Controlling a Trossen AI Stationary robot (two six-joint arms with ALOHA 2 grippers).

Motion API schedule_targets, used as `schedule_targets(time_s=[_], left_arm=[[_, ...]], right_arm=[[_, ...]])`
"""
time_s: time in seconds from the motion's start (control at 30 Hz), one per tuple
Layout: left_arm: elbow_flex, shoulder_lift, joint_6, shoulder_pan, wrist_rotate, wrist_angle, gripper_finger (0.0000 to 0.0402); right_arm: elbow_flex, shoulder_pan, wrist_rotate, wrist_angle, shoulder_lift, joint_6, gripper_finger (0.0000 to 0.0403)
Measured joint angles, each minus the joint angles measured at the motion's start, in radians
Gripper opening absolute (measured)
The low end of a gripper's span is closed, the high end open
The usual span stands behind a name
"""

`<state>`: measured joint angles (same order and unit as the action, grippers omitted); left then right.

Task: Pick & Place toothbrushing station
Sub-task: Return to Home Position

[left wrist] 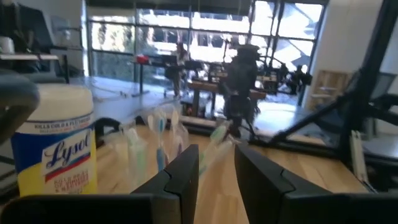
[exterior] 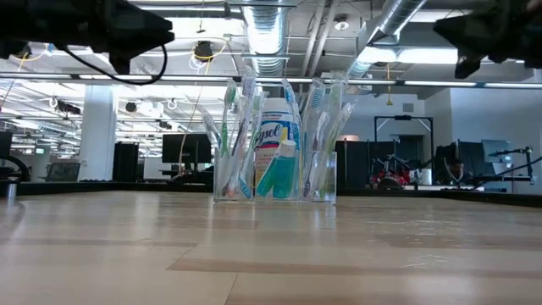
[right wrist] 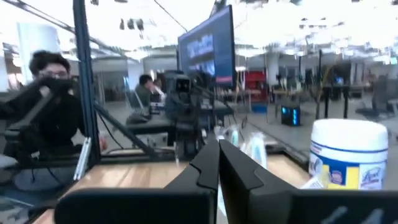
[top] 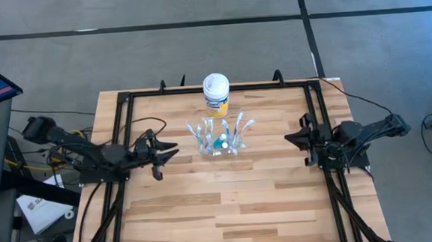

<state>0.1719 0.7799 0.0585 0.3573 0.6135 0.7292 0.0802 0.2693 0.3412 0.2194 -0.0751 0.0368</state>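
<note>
The high camera hangs overhead and faces down at a steep slant, far enough off to take in the whole bench point(top: 228, 203), both arms and the floor around it. The low camera sits at bench-top level, looking level across the wood into the room, fairly near the clear cup of toothbrushes point(exterior: 275, 174). The left wrist camera looks forward past the left jaws and the right wrist camera past the right jaws, so they face each other across the bench. All four views share that cup and the yellow Lysol canister point(top: 216, 95) next to it.
</note>
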Motion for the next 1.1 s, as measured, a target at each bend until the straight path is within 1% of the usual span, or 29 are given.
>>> schedule_targets(time_s=[0.1, 0.17, 0.3, 0.37, 0.57, 0.63, 0.73, 0.83, 1.0, 1.1], left_arm=[[0.0, -0.129, 0.021, -0.016, -0.045, -0.158, 0.0099], [0.0, -0.205, 0.021, -0.034, -0.088, -0.246, 0.0099], [0.0, -0.325, -0.027, -0.089, -0.243, -0.346, 0.0099], [0.0, -0.369, -0.044, -0.12, -0.3, -0.376, 0.0099], [0.0, -0.468, -0.037, -0.219, -0.376, -0.516, 0.0099], [0.0, -0.486, -0.001, -0.239, -0.392, -0.559, 0.0099], [0.0, -0.507, 0.005, -0.244, -0.421, -0.63, 0.0099], [0.0, -0.507, 0.002, -0.241, -0.421, -0.632, 0.0099], [-0.013, -0.511, -0.075, -0.24, -0.391, -0.634, 0.0099], [-0.027, -0.51, -0.07, -0.241, -0.377, -0.638, 0.0099]], right_arm=[[-0.053, 0.008, 0.001, 0.025, 0.072, 0.018, 0.0004], [-0.069, 0.007, 0.001, 0.029, 0.072, 0.015, 0.0007], [-0.066, 0.008, 0.001, 0.026, 0.057, 0.008, 0.0011], [-0.069, 0.008, 0.0, 0.021, 0.056, -0.006, 0.0011], [-0.067, 0.008, 0.0, 0.019, 0.057, -0.011, 0.0012], [-0.067, 0.008, 0.0, 0.02, 0.056, -0.011, 0.0013], [-0.067, 0.008, 0.0, 0.022, 0.056, -0.011, 0.0012], [-0.067, 0.008, 0.0, 0.022, 0.056, -0.011, 0.0013], [-0.067, 0.008, 0.0, 0.021, 0.056, -0.011, 0.0013], [-0.067, 0.008, 0.0, 0.021, 0.056, -0.011, 0.0013]])
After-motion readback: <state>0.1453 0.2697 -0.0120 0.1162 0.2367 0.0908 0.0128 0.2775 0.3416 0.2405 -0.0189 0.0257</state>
